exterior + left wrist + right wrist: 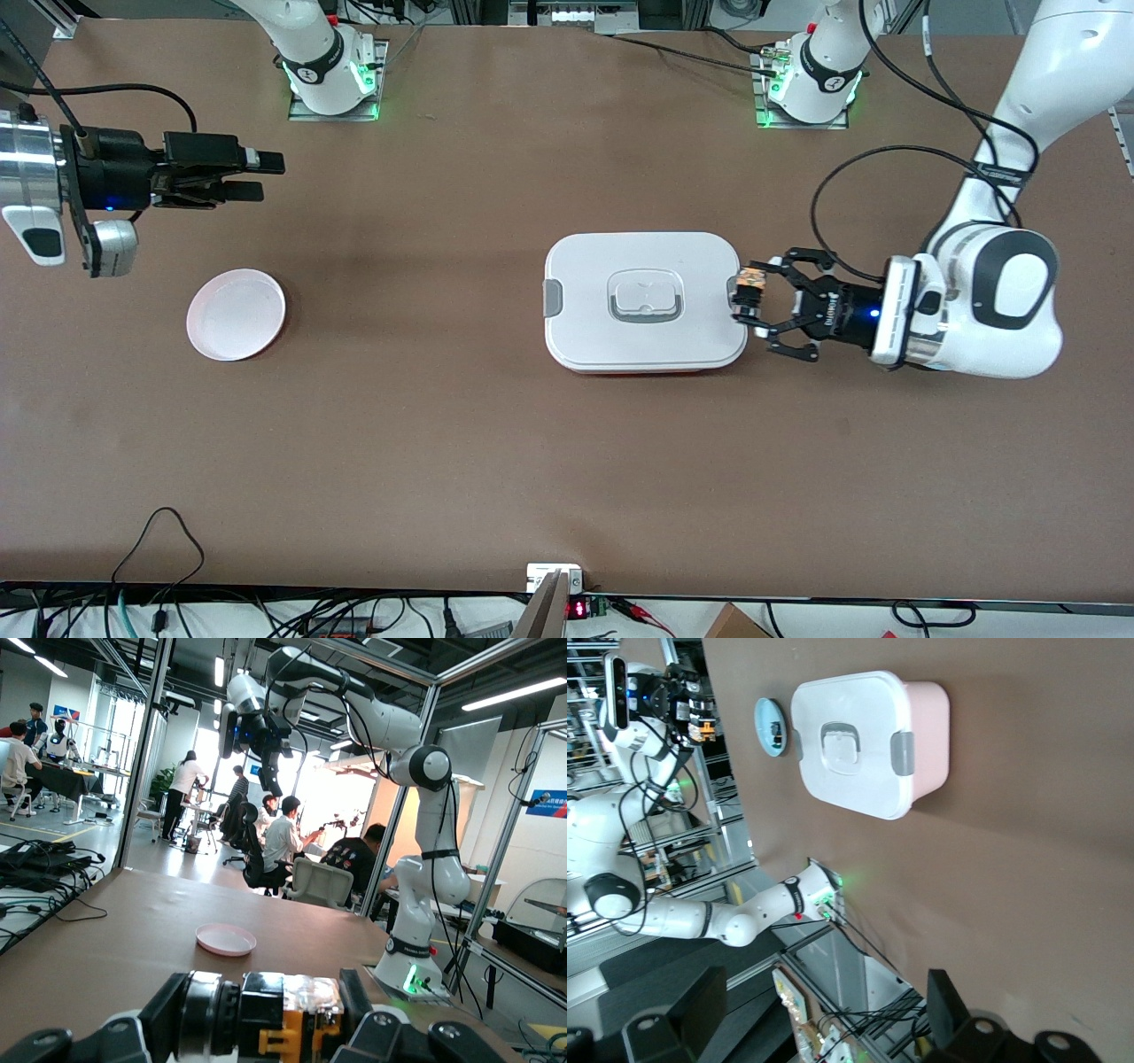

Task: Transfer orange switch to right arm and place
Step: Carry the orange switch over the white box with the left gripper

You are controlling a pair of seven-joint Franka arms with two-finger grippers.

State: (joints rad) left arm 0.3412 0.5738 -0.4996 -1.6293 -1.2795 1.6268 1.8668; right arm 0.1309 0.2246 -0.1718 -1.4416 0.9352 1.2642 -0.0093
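Left end effector [749,301] is pinching the orange switch [751,290] in the air over the edge of the white lidded box [642,301], switch axis lying crosswise between the fingertips. Right end effector [252,177], fingers spread & empty, hangs well apart twd the right arm's end, above the surface near the pink plate [236,315]; so handover needs both to close the gap. No readable writing.

We count two robot arms, the left arm [1010,292] and the right arm [35,177], and each has one pincer, so two pincers: the left pincer [747,301] and the right pincer [257,175]. We see one orange switch [751,282], one white box with a lid [642,301] and one pink plate [236,314]. We also spot one blue dish [772,726], all on one brown table [496,461].
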